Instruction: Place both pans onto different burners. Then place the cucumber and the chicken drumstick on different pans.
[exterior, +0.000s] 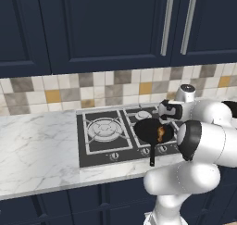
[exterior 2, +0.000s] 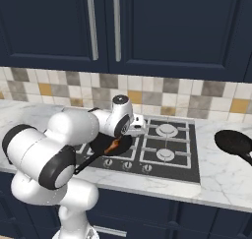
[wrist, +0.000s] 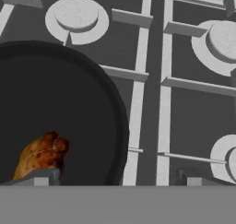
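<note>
From the left, one pan (exterior: 152, 130) sits on a front burner of the cooktop (exterior: 92, 147) with the chicken drumstick (exterior: 160, 134) lying in it. The pincer (exterior 2: 139, 126) hangs just above that pan's far edge, jaws spread wide, holding nothing; the drumstick lies close beneath it, apart from the fingertips. Far right, the second pan (exterior 2: 234, 142) rests on the worktop (exterior 2: 221, 179). I'd judge shifting the first pan on the cooktop comes next.

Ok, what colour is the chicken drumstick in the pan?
Orange-brown with darker patches; the chicken drumstick shows best in the hand view, lying in the black pan.
</note>
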You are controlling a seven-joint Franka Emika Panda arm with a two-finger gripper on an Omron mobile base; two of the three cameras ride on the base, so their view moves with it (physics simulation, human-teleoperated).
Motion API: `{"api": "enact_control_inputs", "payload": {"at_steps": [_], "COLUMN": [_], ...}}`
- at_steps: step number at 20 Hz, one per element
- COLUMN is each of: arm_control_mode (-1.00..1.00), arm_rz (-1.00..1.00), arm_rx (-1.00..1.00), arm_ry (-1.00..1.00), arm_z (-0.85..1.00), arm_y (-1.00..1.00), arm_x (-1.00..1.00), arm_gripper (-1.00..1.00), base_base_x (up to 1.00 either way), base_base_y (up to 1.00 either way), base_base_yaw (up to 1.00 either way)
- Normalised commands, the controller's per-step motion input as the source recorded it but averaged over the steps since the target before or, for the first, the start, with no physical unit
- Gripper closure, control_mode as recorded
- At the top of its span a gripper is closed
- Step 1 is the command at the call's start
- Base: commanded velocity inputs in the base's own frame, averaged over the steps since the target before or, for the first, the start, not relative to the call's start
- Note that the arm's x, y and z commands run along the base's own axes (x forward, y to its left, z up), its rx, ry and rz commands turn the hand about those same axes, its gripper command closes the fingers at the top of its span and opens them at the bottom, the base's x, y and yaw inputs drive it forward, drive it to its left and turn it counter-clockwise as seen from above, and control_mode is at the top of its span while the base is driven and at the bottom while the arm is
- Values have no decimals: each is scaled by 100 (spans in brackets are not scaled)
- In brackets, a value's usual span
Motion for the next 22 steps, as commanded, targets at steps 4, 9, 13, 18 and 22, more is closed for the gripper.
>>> {"api": "enact_control_inputs", "payload": {"at_steps": [4, 9, 13, 18, 22], "arm_control_mode": [100, 100, 100, 100, 100], "arm_rz": [0, 0, 0, 0, 0], "arm_rx": [0, 0, 0, 0, 0], "arm_ry": [0, 0, 0, 0, 0], "arm_z": [0, 0, 0, 0, 0], "arm_y": [0, 0, 0, 0, 0], "arm_x": [0, 0, 0, 0, 0], "arm_gripper": [-100, -100, -100, -100, -100], "base_base_x": [-29, -33, -7, 0, 0], "base_base_y": [0, 0, 0, -19, -43], "base_base_yaw": [0, 0, 0, 0, 0]}}
